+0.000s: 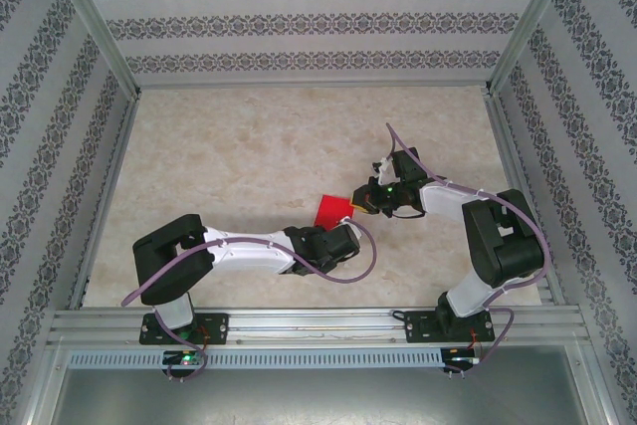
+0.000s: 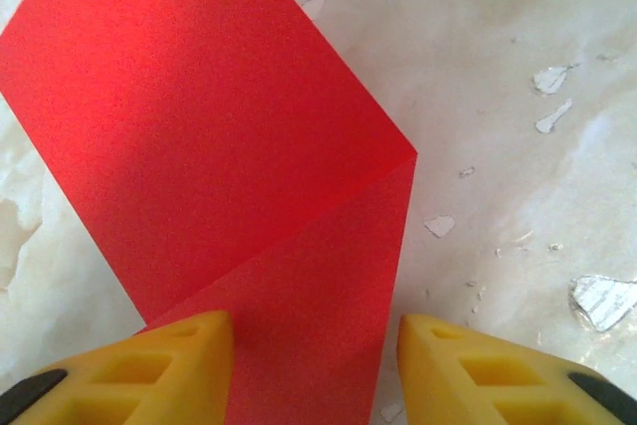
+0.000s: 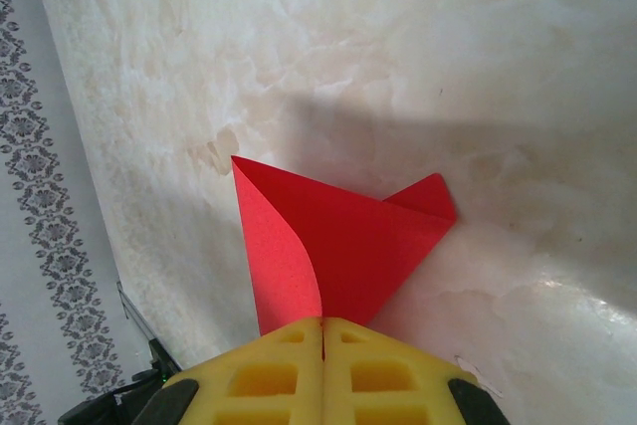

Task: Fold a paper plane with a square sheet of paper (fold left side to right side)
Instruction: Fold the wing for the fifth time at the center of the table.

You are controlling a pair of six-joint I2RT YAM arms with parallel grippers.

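Yellow fingers (image 2: 159,370) of the left gripper (image 2: 314,325) are standing well apart in the left wrist view, jaws open. The red sheet of paper (image 2: 209,136) is running between them with neither finger pressing on it. The sheet is lying on the pale marbled table (image 2: 518,166), one flap folded over so that the crease is ending in a point at the sheet's right edge. Small flaked patches (image 2: 602,301) are showing on the tabletop to the right of it.

Seen from the top camera, the left arm (image 1: 239,251) is reaching from its base toward the middle of the table, and its gripper (image 1: 343,231) is sitting at the near edge of the sheet (image 1: 330,211). The sheet is lying near the table's centre, between the two grippers. Just to its right, the right gripper (image 1: 363,204) is meeting the sheet's right-hand corner, and the right arm (image 1: 503,236) is bending back toward its base.

In the right wrist view, the right gripper (image 3: 323,327) is pinching the near edge of the sheet (image 3: 348,236), its fingers pressed together. Beyond them the paper is spreading into a roughly triangular shape, its left part curving and its far right corner folded over. A patterned wall (image 3: 50,196) is bordering the table on the left of that view.
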